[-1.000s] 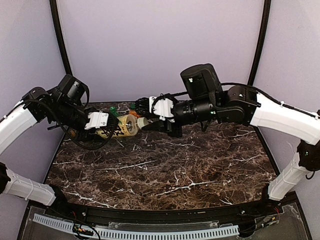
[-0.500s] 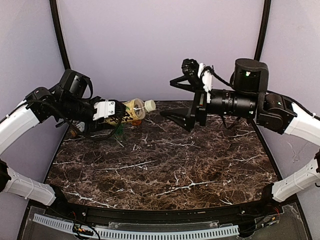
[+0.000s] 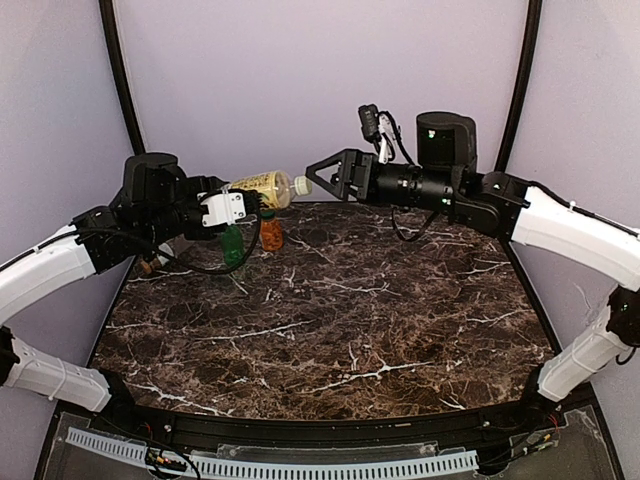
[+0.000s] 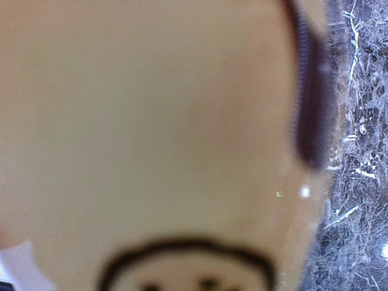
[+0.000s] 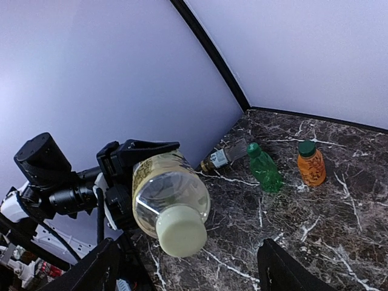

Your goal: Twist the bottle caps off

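My left gripper (image 3: 240, 203) is shut on the pale yellow bottle (image 3: 262, 186), holding it off the table on its side. Its cream cap (image 3: 301, 185) points at my right gripper (image 3: 322, 174). That gripper is open, a short way off the cap, with nothing between its fingers. In the right wrist view the cap (image 5: 180, 230) faces the camera above the open right gripper (image 5: 189, 274). The bottle's wall (image 4: 151, 121) fills the left wrist view. The green bottle (image 5: 264, 168) and the orange bottle (image 5: 311, 163) stand capped on the table. The clear brown-label bottle (image 5: 224, 156) lies by the wall.
The dark marble table (image 3: 330, 330) runs forward to the arm bases. Purple walls and black corner poles (image 3: 120, 80) close in the back. The green bottle (image 3: 232, 245) and orange bottle (image 3: 271, 232) stand just under the held bottle at the back left.
My right gripper let go of the cap, opened, drew back and rolled, then came back in line with the cap. My left arm raised the bottle higher.
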